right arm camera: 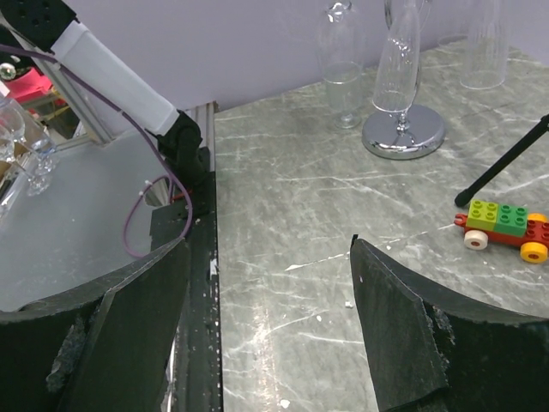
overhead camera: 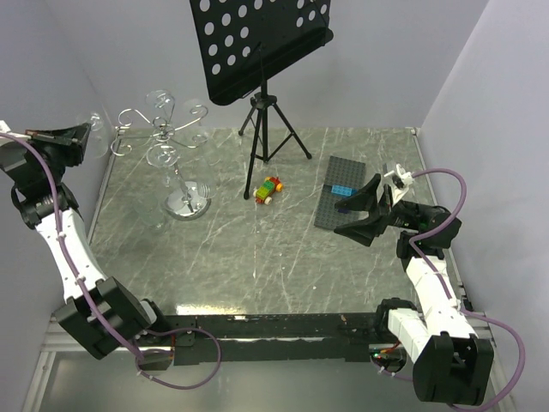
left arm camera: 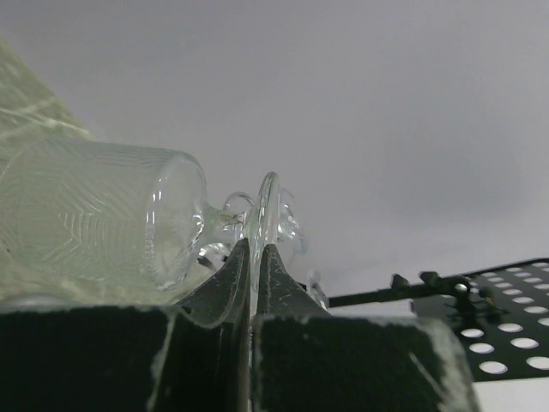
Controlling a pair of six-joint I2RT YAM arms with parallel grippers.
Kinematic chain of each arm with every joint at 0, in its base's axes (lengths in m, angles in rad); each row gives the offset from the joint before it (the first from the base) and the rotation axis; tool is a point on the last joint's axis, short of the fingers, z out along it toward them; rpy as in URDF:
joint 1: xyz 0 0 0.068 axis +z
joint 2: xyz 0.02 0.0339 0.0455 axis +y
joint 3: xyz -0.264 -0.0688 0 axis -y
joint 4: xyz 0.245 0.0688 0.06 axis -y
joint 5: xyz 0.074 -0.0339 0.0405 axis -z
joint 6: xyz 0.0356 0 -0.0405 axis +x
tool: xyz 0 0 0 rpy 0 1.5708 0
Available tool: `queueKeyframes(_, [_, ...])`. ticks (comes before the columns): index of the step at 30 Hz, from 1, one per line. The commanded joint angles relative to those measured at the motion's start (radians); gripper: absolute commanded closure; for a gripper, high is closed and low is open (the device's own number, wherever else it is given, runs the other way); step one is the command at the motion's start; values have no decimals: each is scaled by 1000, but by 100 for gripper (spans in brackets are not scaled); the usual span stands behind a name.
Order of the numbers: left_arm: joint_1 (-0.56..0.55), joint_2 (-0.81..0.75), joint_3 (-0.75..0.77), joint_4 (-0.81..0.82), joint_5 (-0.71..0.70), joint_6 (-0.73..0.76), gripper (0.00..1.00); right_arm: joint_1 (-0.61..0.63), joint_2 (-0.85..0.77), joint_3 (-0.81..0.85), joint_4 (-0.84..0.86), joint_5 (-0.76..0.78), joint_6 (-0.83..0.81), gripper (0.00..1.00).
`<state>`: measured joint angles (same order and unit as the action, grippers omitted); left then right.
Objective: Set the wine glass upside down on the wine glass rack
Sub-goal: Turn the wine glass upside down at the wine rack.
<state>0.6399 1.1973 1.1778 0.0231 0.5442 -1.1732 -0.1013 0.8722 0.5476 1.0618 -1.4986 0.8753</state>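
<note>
Clamping the wine glass foot, left gripper hovers near the table edge; right gripper gapes.

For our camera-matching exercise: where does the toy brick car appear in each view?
Top external: toy brick car, near the picture's centre.
Left wrist: not in it.
Right wrist: right edge, mid-height.
Shared landmark: black music stand: top external, top centre; left wrist, lower right; right wrist, one leg above the car.
</note>
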Motion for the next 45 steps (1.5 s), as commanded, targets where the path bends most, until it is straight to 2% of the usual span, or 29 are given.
queueKeyframes(1, [4, 1, 13, 208, 114, -127, 99, -6, -10, -15, 96, -97, 16, 18])
queueKeyframes(10, [-2, 30, -6, 227, 155, -166, 99, -6, -12, -17, 135, -95, 48, 18])
queueKeyframes(21, [-45, 74, 34, 136, 134, -114, 99, -6, -13, -18, 142, -92, 57, 18])
queueKeyframes(45, [-160, 131, 29, 192, 151, -175, 99, -6, -19, -17, 125, -88, 45, 18])
